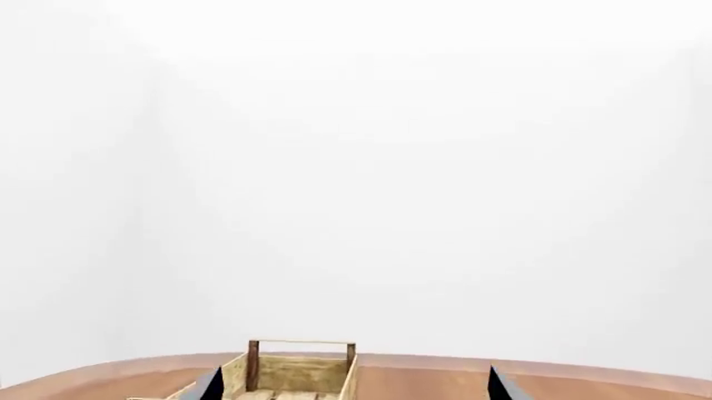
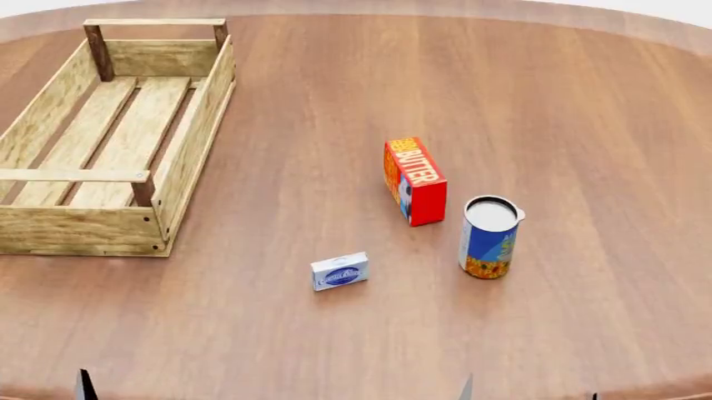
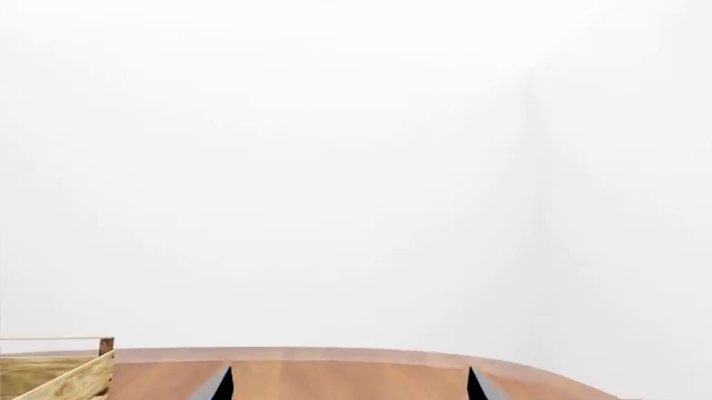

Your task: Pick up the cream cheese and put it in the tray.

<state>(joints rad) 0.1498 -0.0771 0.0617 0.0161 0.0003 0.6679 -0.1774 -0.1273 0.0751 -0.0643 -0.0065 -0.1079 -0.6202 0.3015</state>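
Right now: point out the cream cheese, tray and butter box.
cream cheese [image 2: 339, 272], head view, on its blue logo.
tray [image 2: 192, 133], head view, on its right side wall.
butter box [image 2: 418, 173], head view, on its lettered top face.

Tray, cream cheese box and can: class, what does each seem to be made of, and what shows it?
The tray: pale unfinished wood, visible grain, slats and darker corner posts. The cream cheese: likely printed cardboard, a flat white box with a blue oval. The can: probably metal with a printed label, given its pale lid and rim.
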